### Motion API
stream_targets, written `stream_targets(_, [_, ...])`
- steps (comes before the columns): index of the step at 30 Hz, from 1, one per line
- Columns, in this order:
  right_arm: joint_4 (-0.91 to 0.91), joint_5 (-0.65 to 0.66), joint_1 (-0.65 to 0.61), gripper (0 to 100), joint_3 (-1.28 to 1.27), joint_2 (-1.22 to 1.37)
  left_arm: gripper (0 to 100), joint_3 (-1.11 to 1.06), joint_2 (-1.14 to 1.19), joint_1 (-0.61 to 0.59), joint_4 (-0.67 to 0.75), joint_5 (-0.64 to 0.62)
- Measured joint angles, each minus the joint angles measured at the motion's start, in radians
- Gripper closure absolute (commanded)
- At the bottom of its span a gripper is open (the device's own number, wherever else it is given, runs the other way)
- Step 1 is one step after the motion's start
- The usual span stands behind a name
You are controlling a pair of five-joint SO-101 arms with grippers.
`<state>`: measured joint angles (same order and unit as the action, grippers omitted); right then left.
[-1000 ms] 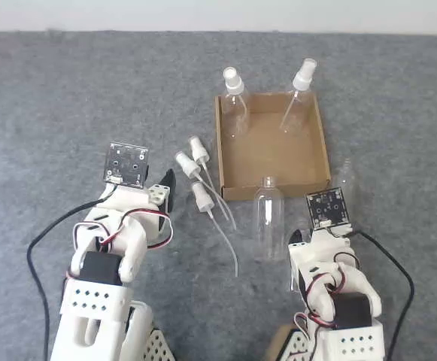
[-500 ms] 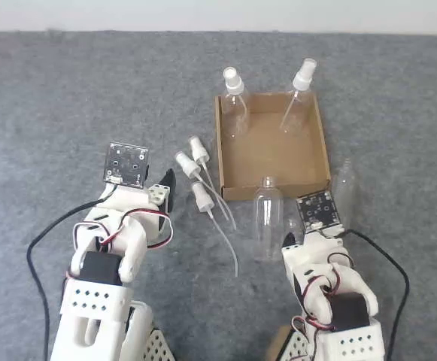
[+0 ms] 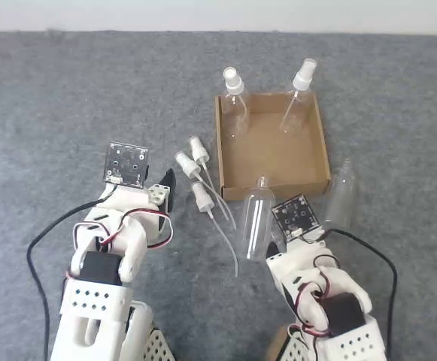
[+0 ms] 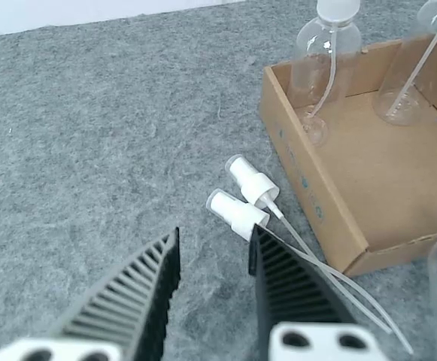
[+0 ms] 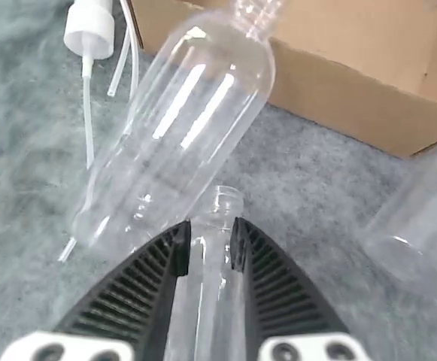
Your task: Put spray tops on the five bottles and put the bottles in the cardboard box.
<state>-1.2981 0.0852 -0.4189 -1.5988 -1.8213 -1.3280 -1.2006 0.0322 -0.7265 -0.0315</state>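
Note:
My right gripper (image 5: 209, 233) is shut and empty over a clear bare bottle (image 5: 220, 226), its open neck pointing forward. Just ahead of it a second bare bottle (image 5: 180, 135) (image 3: 254, 216) leans over in front of the cardboard box (image 3: 274, 188). A third bare bottle (image 3: 341, 195) stands by the box's front right corner. Two bottles with spray tops (image 3: 235, 101) (image 3: 297, 98) stand in the box's far corners. Three loose spray tops (image 3: 195, 148) (image 3: 185, 162) (image 3: 201, 195) lie left of the box. My left gripper (image 4: 214, 233) is open just short of two of them (image 4: 233, 210).
Grey felt covers the table (image 3: 68, 98). The spray tops' long thin tubes (image 3: 226, 226) trail toward the leaning bottle. The box wall (image 5: 338, 83) rises close behind that bottle. Open felt lies to the far left and behind the box.
My right arm has swung left, and the bare bottle in front of the box has tipped and shifted left. The left arm has not moved.

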Motion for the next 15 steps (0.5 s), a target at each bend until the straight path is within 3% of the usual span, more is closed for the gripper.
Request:
stream_targets(6, [-0.124, 0.005, 0.009, 93.6, 0.138, 0.006, 86, 0.000, 0.000, 0.000, 0.018, 0.000])
stream_targets(10, [-0.144, 0.098, 0.098, 93.6, 0.285, 0.029, 86, 0.000, 0.000, 0.000, 0.018, 0.000])
stream_targets(15, [-0.144, 0.216, 0.253, 93.5, 0.493, 0.255, 86, 0.000, 0.000, 0.000, 0.018, 0.000])
